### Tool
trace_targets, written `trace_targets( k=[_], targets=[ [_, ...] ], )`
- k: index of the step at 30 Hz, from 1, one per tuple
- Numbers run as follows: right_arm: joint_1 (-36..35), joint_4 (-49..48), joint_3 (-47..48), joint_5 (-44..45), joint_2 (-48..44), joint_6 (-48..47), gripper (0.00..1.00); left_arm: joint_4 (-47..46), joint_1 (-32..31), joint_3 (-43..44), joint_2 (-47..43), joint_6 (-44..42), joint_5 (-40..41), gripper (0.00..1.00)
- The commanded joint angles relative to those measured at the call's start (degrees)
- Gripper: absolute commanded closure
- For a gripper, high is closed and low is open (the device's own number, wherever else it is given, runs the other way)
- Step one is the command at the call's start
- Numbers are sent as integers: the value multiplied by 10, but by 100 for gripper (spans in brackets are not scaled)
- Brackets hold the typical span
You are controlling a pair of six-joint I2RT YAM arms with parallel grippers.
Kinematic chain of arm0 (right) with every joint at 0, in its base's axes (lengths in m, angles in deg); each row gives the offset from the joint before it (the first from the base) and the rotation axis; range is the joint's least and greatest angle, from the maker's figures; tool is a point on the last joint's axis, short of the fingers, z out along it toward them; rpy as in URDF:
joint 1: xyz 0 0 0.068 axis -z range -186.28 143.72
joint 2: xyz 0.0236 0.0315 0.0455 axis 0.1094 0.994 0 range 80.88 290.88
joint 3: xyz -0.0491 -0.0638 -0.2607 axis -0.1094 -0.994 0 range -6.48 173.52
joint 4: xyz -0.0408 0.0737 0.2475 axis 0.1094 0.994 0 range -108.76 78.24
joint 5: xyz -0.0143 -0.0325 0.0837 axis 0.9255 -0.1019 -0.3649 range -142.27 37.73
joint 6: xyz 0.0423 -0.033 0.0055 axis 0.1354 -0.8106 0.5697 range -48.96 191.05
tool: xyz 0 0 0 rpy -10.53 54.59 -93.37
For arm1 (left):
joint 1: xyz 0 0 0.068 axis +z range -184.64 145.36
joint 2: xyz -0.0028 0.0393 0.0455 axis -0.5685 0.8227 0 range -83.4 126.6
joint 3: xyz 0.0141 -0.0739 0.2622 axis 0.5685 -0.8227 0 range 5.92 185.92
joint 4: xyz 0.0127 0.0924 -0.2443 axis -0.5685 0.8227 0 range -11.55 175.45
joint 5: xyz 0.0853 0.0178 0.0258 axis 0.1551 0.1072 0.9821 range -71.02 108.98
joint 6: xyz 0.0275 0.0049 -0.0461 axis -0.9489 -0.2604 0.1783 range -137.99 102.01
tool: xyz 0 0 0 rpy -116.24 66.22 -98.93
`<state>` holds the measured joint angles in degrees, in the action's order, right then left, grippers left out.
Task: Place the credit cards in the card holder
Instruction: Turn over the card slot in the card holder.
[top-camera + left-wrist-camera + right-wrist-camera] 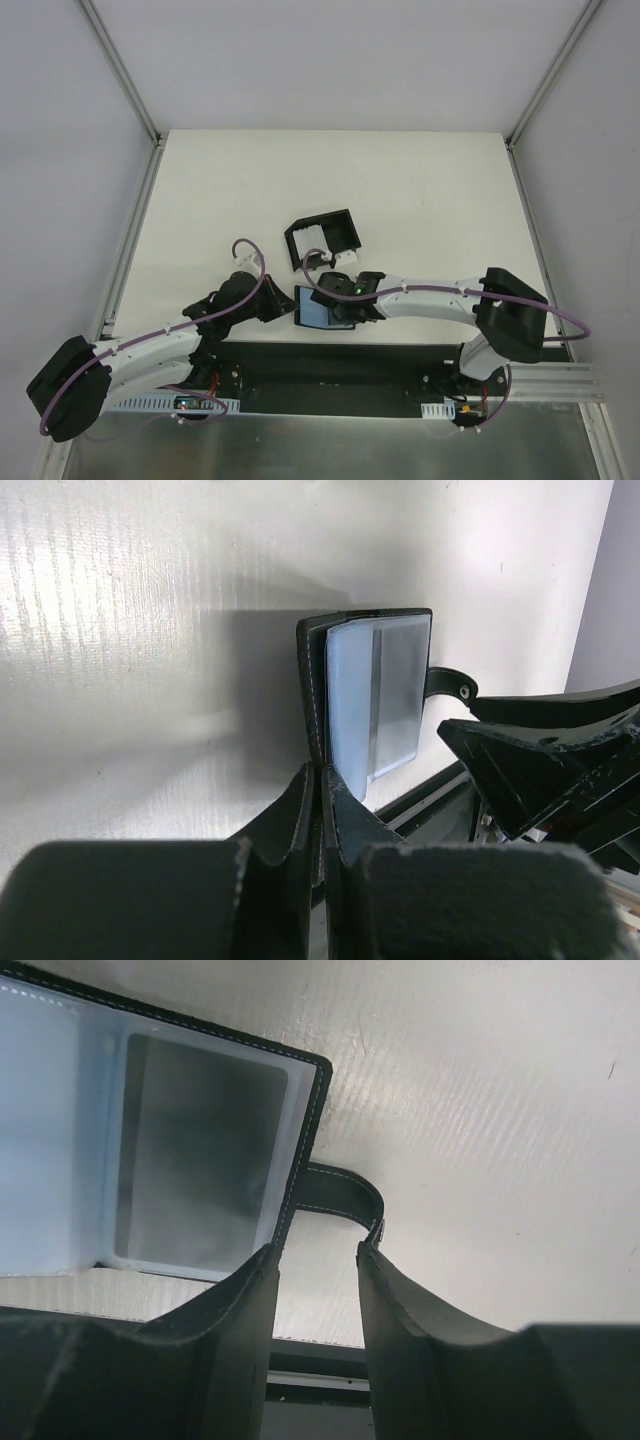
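The card holder (315, 310) lies open near the table's front edge, its bluish-grey inside facing up. My left gripper (287, 303) is shut on the holder's black left cover; in the left wrist view the gripper (322, 772) pinches that edge below the pale pockets (375, 695). My right gripper (345, 312) hovers at the holder's right side. In the right wrist view the gripper (318, 1255) is open, one fingertip at the holder's (190, 1150) corner and the other at the end of the snap tab (340, 1200). The whitish credit cards (316, 238) sit in a black box.
The black open-topped box (335, 232) stands just behind the holder, close to the right wrist. The table's front edge and a dark rail (340, 360) run right below the holder. Grey walls (80, 150) close in the table on both sides.
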<state>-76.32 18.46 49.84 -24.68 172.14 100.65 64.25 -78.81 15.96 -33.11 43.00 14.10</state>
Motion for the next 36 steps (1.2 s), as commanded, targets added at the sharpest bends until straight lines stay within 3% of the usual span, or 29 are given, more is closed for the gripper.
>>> trace_targets(
  k=[1,11,17,21,25,30,36],
  targets=[
    [2,-6,2,-8,-32,7,59,-1,1,-1,4,7,16,100],
    [5,-112,13,-60,-66,-59,62,-2,1,-3,11,11,19,100],
    [17,-177,20,-135,-8,-66,79,-4,1,-2,24,14,16,100],
    [27,-209,13,-163,30,-64,83,-2,1,-1,23,13,15,100],
    [45,-210,5,-175,56,-58,88,-3,1,-3,23,15,17,100],
    [50,-131,8,-114,64,-49,96,0,1,-5,18,17,20,100],
    [49,-136,12,-125,59,-62,95,1,1,-4,21,14,19,100]
  ],
)
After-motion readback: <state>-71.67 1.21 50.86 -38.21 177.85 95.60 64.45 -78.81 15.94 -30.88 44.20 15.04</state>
